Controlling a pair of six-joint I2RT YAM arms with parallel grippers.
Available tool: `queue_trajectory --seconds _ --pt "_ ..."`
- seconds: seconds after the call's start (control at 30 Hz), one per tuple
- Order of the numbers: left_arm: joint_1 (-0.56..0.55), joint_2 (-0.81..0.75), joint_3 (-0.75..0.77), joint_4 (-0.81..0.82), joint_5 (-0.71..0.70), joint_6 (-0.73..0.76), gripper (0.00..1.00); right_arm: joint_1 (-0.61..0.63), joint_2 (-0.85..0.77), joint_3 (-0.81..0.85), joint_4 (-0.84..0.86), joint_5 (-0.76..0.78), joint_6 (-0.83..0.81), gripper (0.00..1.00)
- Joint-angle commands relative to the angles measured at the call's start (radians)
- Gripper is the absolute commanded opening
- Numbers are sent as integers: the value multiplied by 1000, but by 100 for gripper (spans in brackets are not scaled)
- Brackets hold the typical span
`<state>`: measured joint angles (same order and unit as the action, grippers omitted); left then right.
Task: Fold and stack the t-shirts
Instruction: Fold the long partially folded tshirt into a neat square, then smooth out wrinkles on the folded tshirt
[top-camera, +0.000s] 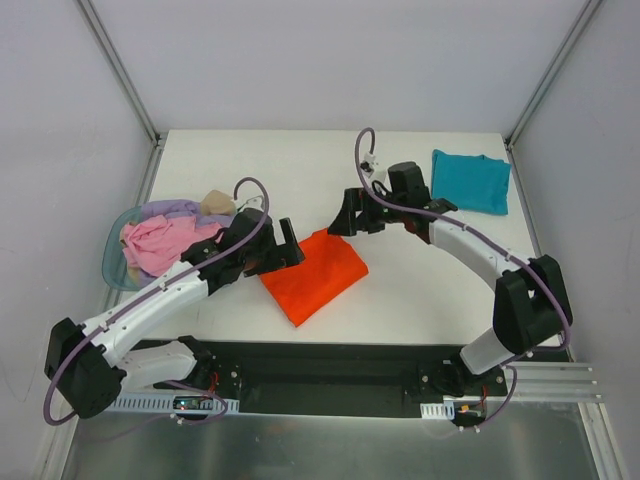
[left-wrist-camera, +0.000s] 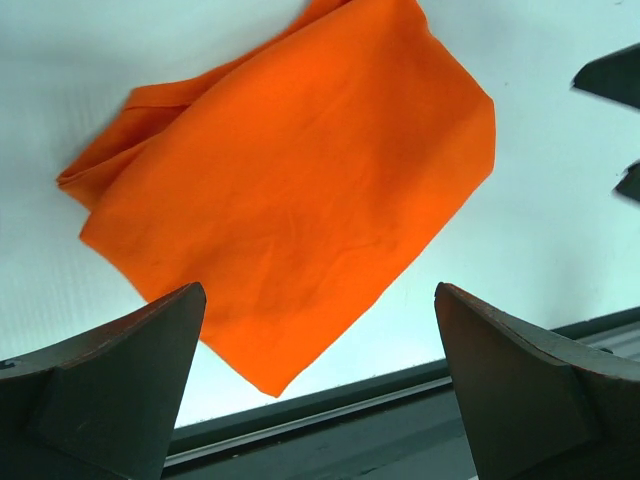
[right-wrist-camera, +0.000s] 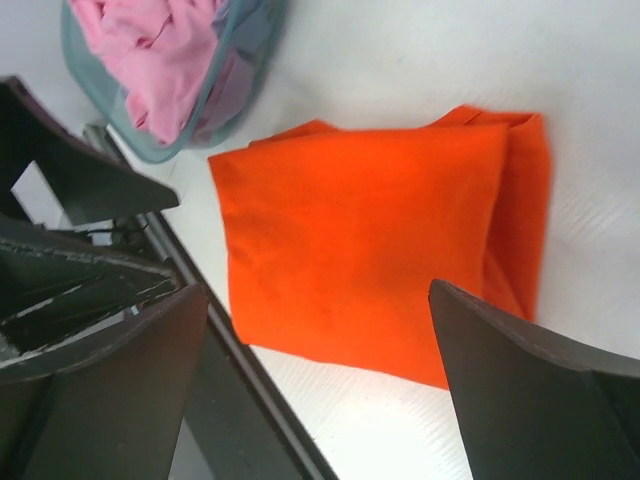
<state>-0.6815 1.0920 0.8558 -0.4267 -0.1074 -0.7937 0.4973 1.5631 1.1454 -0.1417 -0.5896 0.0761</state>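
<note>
The orange-red t-shirt (top-camera: 313, 273) lies folded into a rectangle on the table's near middle; it also shows in the left wrist view (left-wrist-camera: 290, 190) and the right wrist view (right-wrist-camera: 370, 230). A folded teal t-shirt (top-camera: 470, 181) lies at the far right. Pink (top-camera: 160, 243), lavender (top-camera: 175, 210) and tan (top-camera: 214, 204) shirts are bunched in the basket. My left gripper (top-camera: 283, 248) is open and empty just left of the orange shirt. My right gripper (top-camera: 352, 213) is open and empty just beyond its far corner. Neither touches it.
A translucent blue plastic basket (top-camera: 114, 262) stands at the table's left edge and shows in the right wrist view (right-wrist-camera: 240, 70). The black base rail (top-camera: 330, 365) runs along the near edge. White walls with metal posts enclose the table.
</note>
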Motion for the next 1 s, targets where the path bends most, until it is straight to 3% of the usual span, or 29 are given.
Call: queue_trajectory --seconds 0.0,0.3,0.47,0.67,0.77,0.97 --pt "-6 55 6 72 58 24 99 32 -23 -98 183 -143 135 96" --pt "17 314 -15 91 -5 -38 99 20 259 -76 276 -151 203 96" --pt "23 431 -14 92 18 -42 99 -11 308 -163 315 -142 228 96" --pt "23 480 17 137 0 57 99 -14 174 -361 359 -53 228 96" --pt "23 509 70 148 -19 145 99 -13 39 -468 376 15 254 96" --pt "-1 427 155 158 98 248 99 -14 -286 -521 295 85 235 96"
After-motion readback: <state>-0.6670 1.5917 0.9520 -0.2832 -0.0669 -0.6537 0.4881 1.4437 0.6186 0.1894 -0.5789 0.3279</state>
